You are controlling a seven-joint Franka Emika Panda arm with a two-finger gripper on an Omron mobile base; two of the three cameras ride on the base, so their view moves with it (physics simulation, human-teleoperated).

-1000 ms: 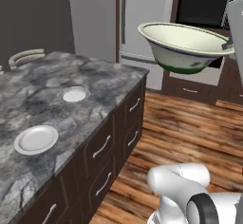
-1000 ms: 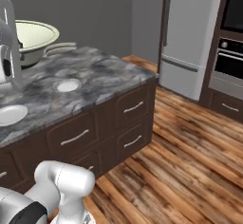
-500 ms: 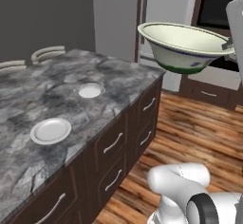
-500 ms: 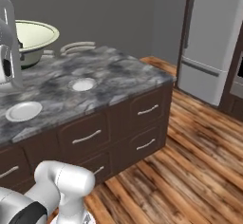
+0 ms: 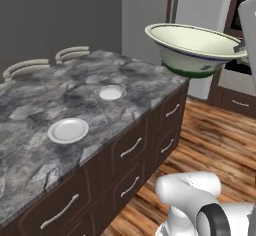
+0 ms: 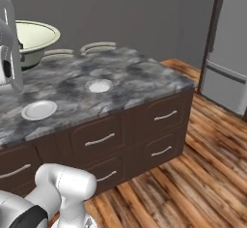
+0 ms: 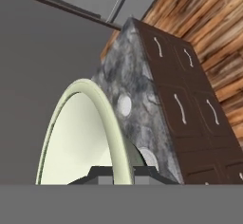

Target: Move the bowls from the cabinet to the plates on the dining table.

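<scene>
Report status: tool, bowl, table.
Tool shut on the cream bowl's rim, bowl held high off the floor. Both plates bare on the dining table. Nothing in the way.

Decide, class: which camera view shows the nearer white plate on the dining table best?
The left base view: the nearer plate lies whole and unobstructed on the dining table. The right base view shows it smaller; in the hand view the bowl partly hides it.

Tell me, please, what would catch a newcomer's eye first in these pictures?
The big cream-and-green bowl, held in the air by its rim in the shut gripper, in front of the grey marbled dining table. Next, two small white plates on that table, both bare.
</scene>
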